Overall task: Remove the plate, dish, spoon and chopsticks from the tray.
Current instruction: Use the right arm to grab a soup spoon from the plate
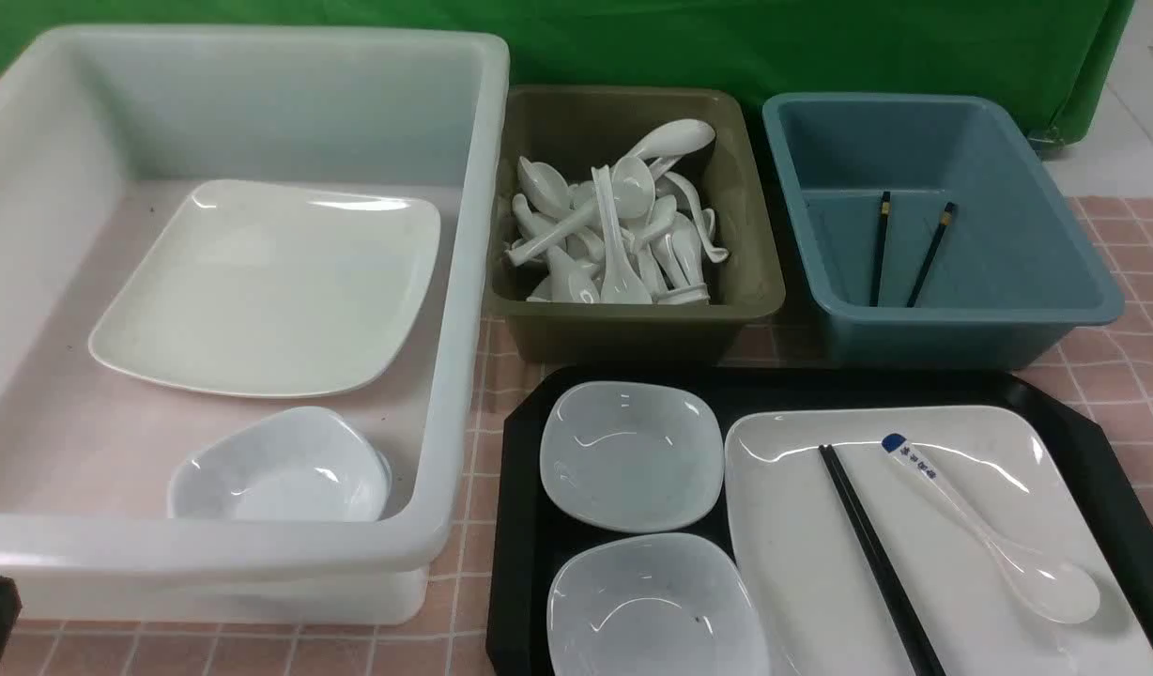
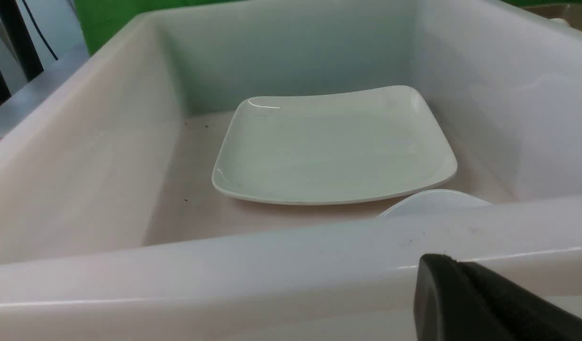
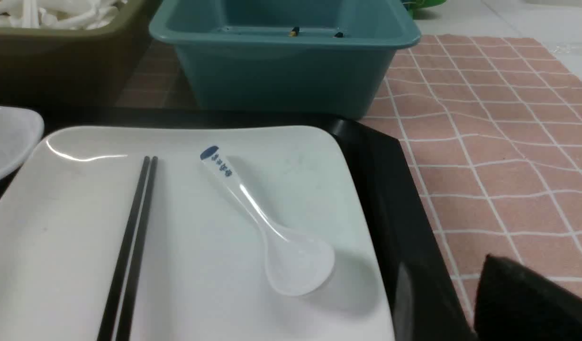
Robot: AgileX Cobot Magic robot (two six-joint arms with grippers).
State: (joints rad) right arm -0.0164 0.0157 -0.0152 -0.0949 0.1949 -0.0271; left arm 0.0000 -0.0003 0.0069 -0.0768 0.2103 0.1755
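Tray (image 1: 522, 507), black, cut corners, near right, holds:
- 1 plate (image 1: 802, 563), glossy white square, right half.
- 2 small dishes, left half: far (image 1: 628, 455), near (image 1: 652, 610).
- 1 pair chopsticks (image 1: 874, 554), plain black, on plate.
- 1 spoon (image 3: 250, 203), white, blue-tipped handle, right of chopsticks.

Left gripper (image 2: 457, 289) closed, beside white tub (image 2: 224, 265). Right gripper (image 3: 523, 298): cannot tell.

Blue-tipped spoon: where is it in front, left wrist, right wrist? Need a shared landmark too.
Front view: spoon lies on the plate, right of the chopsticks, bowl end toward the robot.
Left wrist view: not in it.
Right wrist view: spoon on the plate, between the chopsticks and the tray rim.
Shared landmark: the chopsticks alongside it.
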